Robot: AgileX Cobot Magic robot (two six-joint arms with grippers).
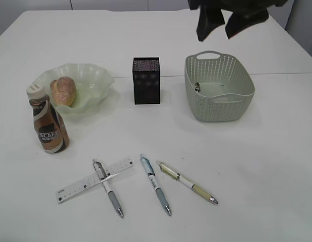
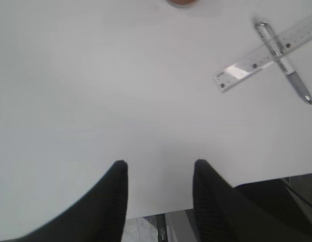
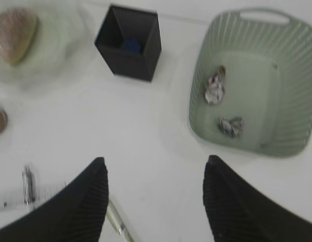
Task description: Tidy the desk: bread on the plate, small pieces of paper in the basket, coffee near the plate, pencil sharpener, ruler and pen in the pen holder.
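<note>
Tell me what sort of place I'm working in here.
Likely an office desk mock-up: a plain white desk with pens, a ruler and a black pen holder, plus a snack.

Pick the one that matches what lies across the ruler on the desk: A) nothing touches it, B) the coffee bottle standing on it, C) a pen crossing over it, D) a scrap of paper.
C: a grey-tipped pen lies diagonally over the clear ruler, forming a cross, which the left wrist view shows too; the coffee bottle stands apart beside the plate.
</note>
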